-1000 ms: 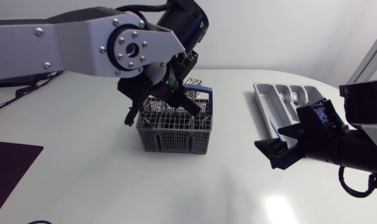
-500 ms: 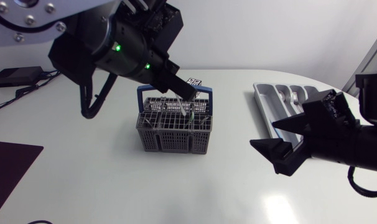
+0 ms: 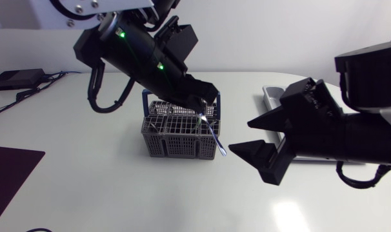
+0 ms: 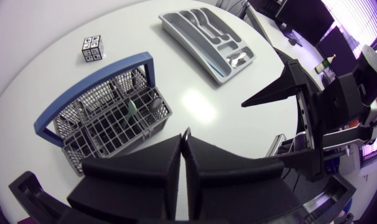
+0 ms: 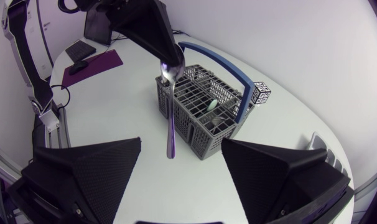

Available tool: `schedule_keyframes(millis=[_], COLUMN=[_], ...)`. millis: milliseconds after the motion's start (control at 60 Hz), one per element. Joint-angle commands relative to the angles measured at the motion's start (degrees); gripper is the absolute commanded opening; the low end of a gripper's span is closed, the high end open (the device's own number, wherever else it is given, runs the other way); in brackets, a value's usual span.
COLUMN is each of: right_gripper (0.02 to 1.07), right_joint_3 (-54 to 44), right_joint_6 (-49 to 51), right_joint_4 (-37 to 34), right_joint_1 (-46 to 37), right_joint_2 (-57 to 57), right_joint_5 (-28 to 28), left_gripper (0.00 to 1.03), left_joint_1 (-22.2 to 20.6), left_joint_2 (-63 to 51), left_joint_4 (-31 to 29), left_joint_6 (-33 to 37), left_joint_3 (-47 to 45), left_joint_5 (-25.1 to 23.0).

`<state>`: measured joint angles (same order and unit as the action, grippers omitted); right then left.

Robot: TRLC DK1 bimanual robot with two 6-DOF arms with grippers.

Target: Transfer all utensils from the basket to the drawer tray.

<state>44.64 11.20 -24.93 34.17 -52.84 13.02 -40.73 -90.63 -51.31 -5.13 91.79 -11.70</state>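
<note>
My left gripper [image 3: 204, 108] is shut on the bowl end of a silver spoon [image 3: 215, 135]. The spoon hangs handle-down over the near right corner of the grey wire basket [image 3: 176, 136] with the blue handle. In the right wrist view the spoon [image 5: 170, 112] dangles from the left gripper [image 5: 167, 57], and its lower tip is level with the tips of my right gripper [image 5: 181, 143]. That gripper is open, its fingers well clear of the spoon. More utensils, one with a green handle [image 5: 210, 104], stand in the basket [image 5: 201, 118]. The grey drawer tray [image 4: 207, 37] lies beyond, holding some cutlery.
A black-and-white marker cube [image 4: 93, 48] sits behind the basket [image 4: 107, 121]. A dark purple mat [image 3: 8, 174] lies at the table's near left edge and a black box [image 3: 15, 78] at the far left. My right arm covers most of the tray [image 3: 270, 94] from above.
The left gripper has lifted the spoon out of the basket and swung it right. The right gripper has moved left, up to the hanging spoon.
</note>
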Motion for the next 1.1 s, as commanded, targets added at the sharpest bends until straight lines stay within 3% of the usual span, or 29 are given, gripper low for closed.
schedule_keyframes(millis=[0,183,283,383,550,667,850,1083], right_gripper=[0.88,0.88,0.78,0.76,0.56,0.5,0.21,0.1], right_joint_3=[2.38,4.05,4.58,4.75,5.02,5.28,5.37,4.93], right_joint_6=[0.66,0.58,0.75,1.02,1.37,1.54,1.89,2.42], right_joint_4=[1.37,4.01,5.24,6.3,7.53,7.7,8.14,7.7], right_joint_1=[1.6,4.41,5.29,5.9,6.34,6.52,6.52,7.14], right_joint_2=[-3.15,-8.68,-10.97,-12.2,-12.99,-13.08,-13.25,-13.25], right_joint_5=[-0.89,-4.58,-5.46,-7.65,-8.01,-8.09,-8.09,-7.74], left_gripper=[0.04,0.04,0.04,0.04,0.04,0.04,0.04,0.04], left_joint_1=[0.65,0.74,0.74,0.74,0.74,0.74,0.74,0.74], left_joint_2=[-2.01,-3.33,-3.68,-3.85,-4.12,-4.29,-4.29,-4.12], left_joint_4=[-1.43,-2.04,-2.39,-2.57,-2.66,-2.74,-2.92,-2.92], left_joint_6=[-1.91,-2.26,-2.35,-2.52,-2.52,-2.52,-2.52,-2.52], left_joint_3=[2.69,3.49,3.92,4.01,3.92,3.84,3.84,3.84], left_joint_5=[-2.18,-4.47,-5.43,-5.87,-6.31,-6.4,-6.4,-6.49])
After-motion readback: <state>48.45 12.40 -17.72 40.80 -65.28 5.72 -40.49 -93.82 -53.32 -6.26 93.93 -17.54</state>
